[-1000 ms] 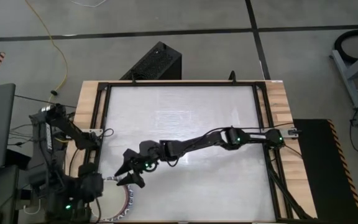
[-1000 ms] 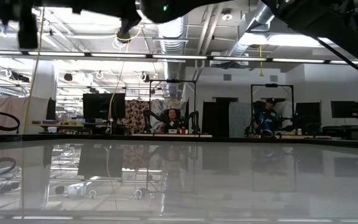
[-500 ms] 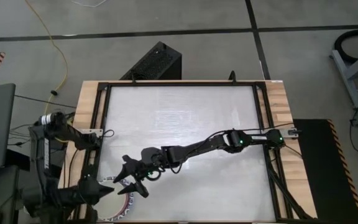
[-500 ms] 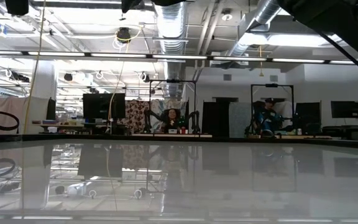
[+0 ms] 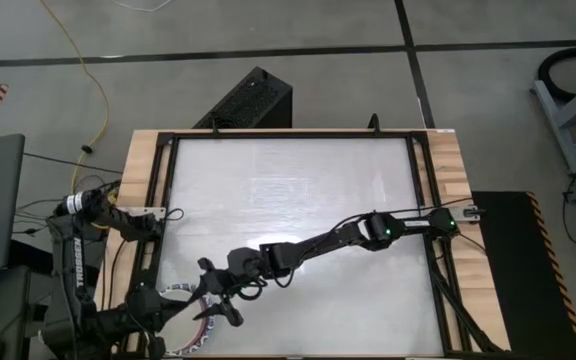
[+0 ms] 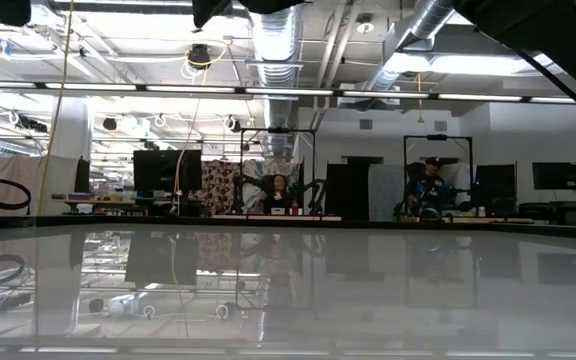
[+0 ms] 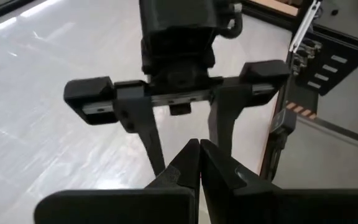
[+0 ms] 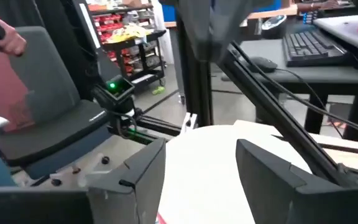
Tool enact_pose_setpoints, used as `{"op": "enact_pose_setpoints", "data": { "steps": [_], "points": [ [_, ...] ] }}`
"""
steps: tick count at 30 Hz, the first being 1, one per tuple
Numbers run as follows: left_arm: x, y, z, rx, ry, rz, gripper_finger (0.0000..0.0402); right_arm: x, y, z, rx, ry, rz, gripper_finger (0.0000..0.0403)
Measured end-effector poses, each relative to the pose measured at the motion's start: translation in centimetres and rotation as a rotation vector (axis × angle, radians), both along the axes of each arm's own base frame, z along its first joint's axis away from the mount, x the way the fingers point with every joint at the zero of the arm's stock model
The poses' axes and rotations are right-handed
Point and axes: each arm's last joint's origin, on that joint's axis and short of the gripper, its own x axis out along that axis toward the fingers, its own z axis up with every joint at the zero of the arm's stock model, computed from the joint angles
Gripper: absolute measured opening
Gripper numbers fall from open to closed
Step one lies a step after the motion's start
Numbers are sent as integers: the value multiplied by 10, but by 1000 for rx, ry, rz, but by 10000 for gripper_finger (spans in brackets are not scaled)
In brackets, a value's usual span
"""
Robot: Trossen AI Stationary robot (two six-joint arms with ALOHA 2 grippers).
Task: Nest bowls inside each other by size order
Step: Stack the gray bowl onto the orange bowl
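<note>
The right end effector (image 5: 211, 296) is open wide over a bowl (image 5: 190, 340) at the counter (image 5: 298, 190) edge. The left end effector (image 7: 199, 163) is pinched shut, holding nothing.

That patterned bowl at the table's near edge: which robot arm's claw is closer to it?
Right. The right gripper hangs over the bowl's rim, fingers spread; the left gripper, shut, sits just beside the rim.

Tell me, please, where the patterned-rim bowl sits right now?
In the high view, the bowl lies at the table's near-left edge, directly under the right pincer.
</note>
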Motion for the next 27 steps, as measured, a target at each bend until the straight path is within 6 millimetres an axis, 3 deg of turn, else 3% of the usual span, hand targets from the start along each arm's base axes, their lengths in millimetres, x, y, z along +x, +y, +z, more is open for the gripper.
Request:
{"op": "enact_pose_setpoints", "data": {
  "steps": [9, 27],
  "points": [
    [2, 2, 0, 9, -6, 11, 0, 6, 10, -35, -10, 27, -19, 202],
    [3, 4, 0, 23, -2, 22, 0, 5, 10, -45, -132, 82, -38, 198]
  ]
}}
